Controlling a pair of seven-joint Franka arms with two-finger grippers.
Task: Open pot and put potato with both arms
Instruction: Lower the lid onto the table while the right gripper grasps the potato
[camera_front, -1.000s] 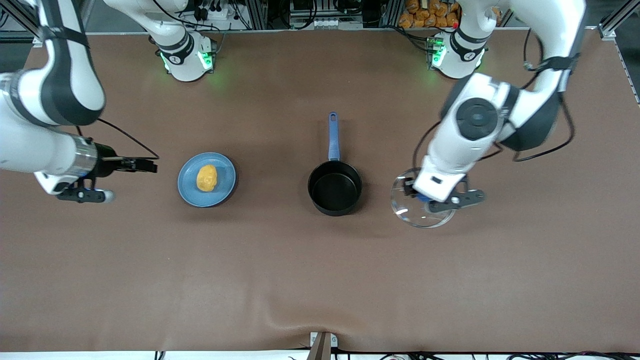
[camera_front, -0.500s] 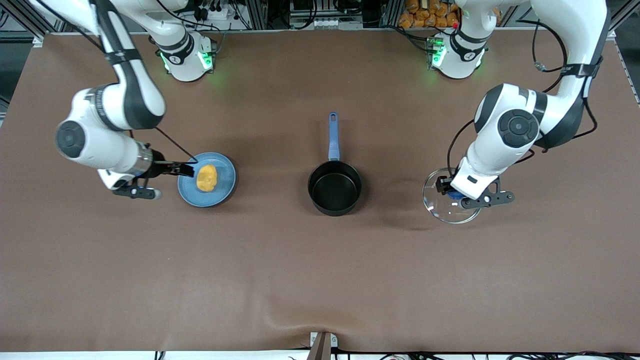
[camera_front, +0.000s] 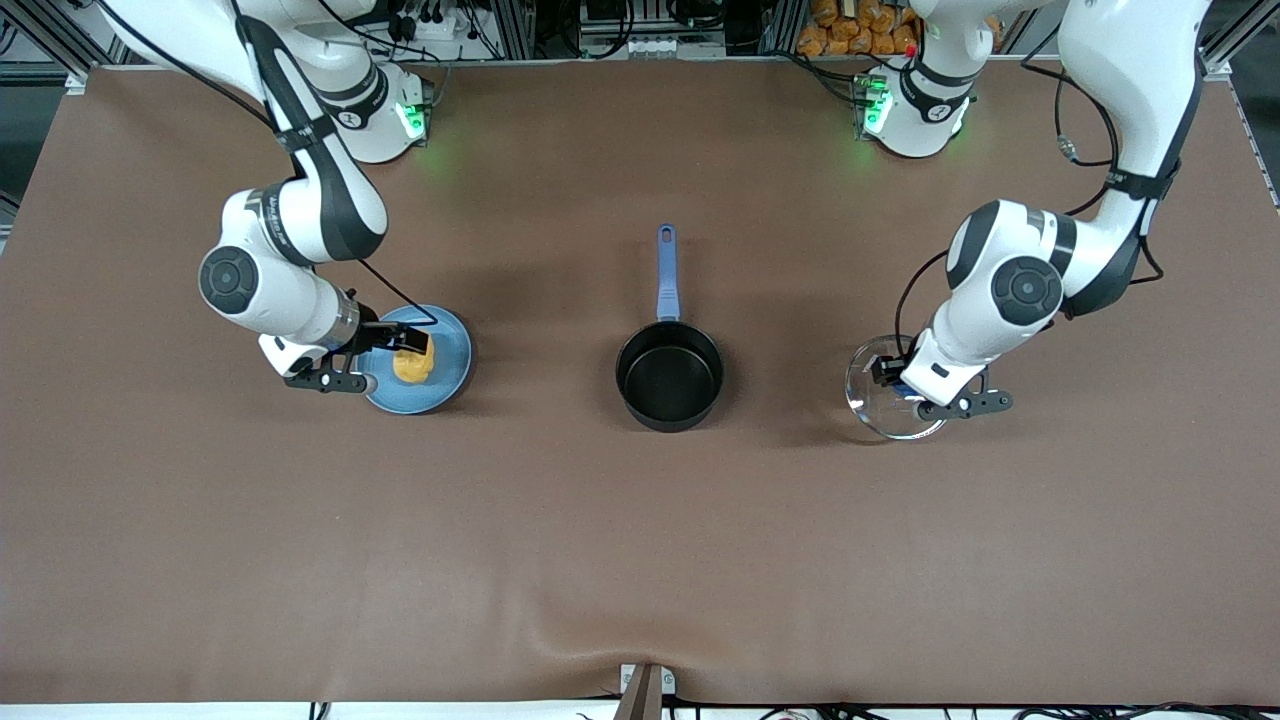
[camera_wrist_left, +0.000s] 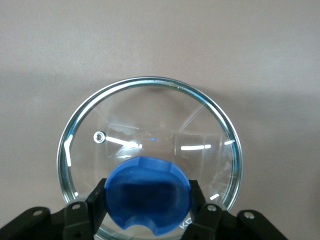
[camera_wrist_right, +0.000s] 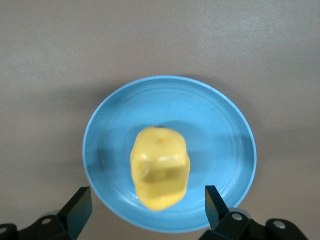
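Observation:
The black pot (camera_front: 670, 375) stands open in the middle of the table, its blue handle (camera_front: 666, 270) pointing toward the robots' bases. The clear glass lid (camera_front: 886, 401) is low over the table toward the left arm's end. My left gripper (camera_front: 902, 388) is shut on its blue knob (camera_wrist_left: 148, 192). The yellow potato (camera_front: 412, 362) lies on a light-blue plate (camera_front: 445, 360) toward the right arm's end. My right gripper (camera_front: 405, 343) is open over the plate's edge, the potato (camera_wrist_right: 160, 173) just ahead of its wide-spread fingers (camera_wrist_right: 76, 206).
The brown table cover lies flat near the front edge. A metal bracket (camera_front: 645, 690) sits at the middle of that edge. Both arm bases (camera_front: 375, 115) stand at the back.
The right arm swung in from the table's end and came down until its open gripper reached the plate. The left arm carried the lid away from the pot and lowered it.

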